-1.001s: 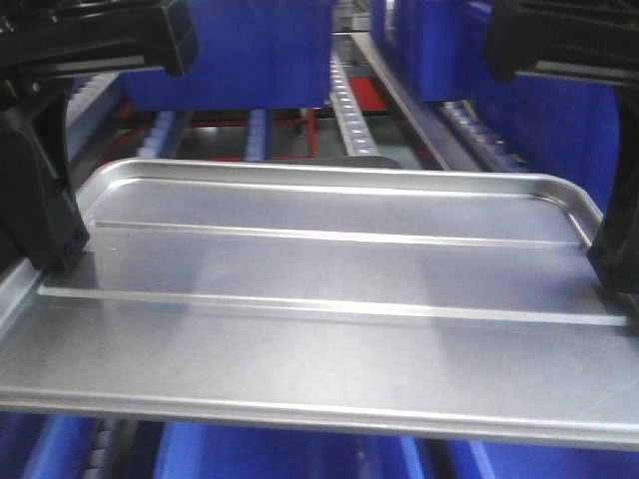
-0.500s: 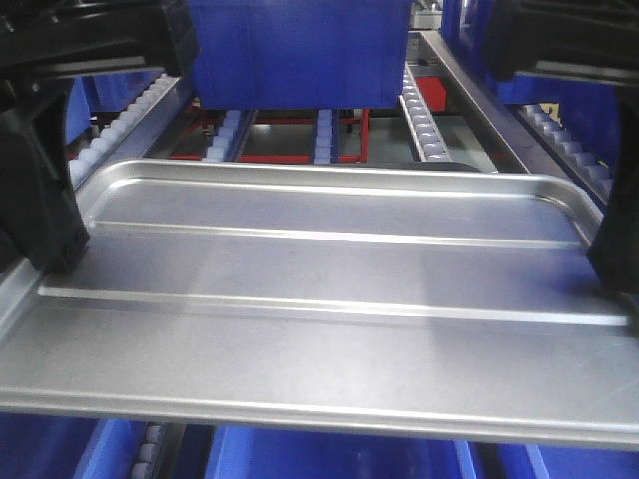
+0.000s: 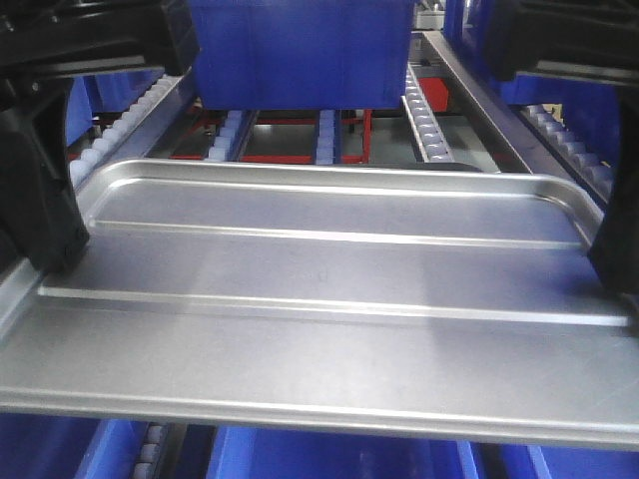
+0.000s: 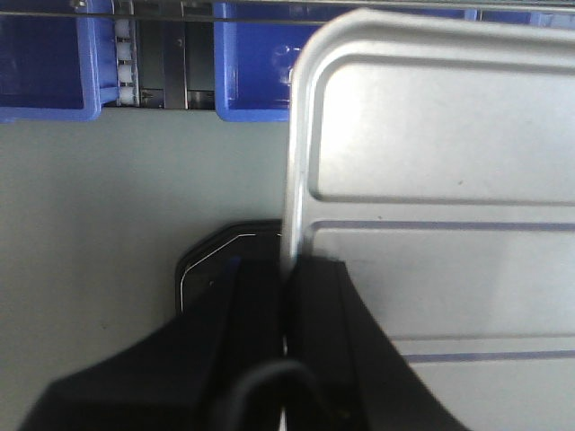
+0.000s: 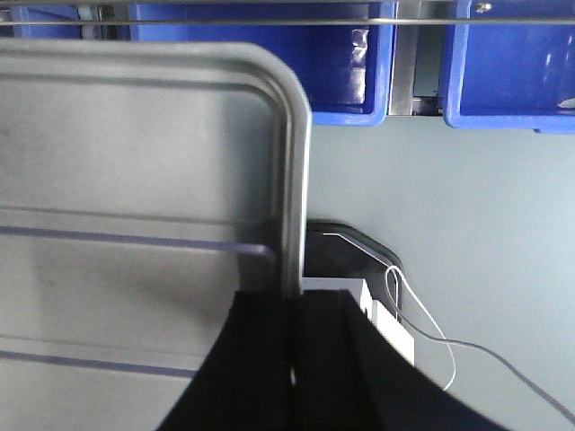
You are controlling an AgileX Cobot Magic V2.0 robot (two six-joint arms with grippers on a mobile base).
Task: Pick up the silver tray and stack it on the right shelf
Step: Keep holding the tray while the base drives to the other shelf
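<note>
The silver tray (image 3: pixel 319 329) fills the front view, held level in the air between both arms, its two ridges running across. My left gripper (image 3: pixel 55 249) is shut on the tray's left rim; in the left wrist view the left gripper (image 4: pixel 289 278) pinches that rim of the tray (image 4: pixel 431 180). My right gripper (image 3: pixel 614 264) is shut on the right rim; in the right wrist view the right gripper (image 5: pixel 292 301) clamps the rim of the tray (image 5: pixel 135 180). The right shelf's roller rails (image 3: pixel 424 120) slope away beyond the tray's far edge.
A blue bin (image 3: pixel 300 50) sits on the rollers behind the tray. More blue bins (image 3: pixel 329 454) lie below the tray's near edge and show in the wrist views (image 4: pixel 256 63) (image 5: pixel 503 63). Grey floor (image 4: pixel 108 224) lies under the tray. A white cable (image 5: pixel 422 323) hangs by my right gripper.
The rack behind the tray has shifted right in the view over the last second, then held still. The tray stays in the same place between both shut grippers.
</note>
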